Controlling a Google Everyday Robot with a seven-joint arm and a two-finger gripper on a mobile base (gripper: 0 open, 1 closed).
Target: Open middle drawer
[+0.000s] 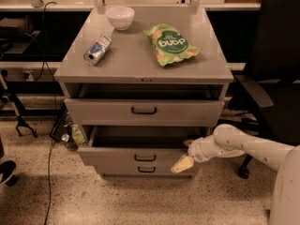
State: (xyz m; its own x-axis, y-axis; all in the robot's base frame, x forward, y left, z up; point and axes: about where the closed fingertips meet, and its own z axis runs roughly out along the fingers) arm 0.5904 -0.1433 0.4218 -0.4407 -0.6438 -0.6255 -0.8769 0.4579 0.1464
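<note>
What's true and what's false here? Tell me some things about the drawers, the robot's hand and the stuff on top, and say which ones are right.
1. The white bowl sits at the back of the cabinet top. True.
2. The middle drawer is pulled out, so its inside shows. True.
3. The gripper is up on the cabinet top. False: it is down low, at the middle drawer's right front corner.
4. The can stands upright. False: it lies on its side.
5. The green snack bag is inside the bowl. False: it lies flat on the cabinet top, to the right of the can.
</note>
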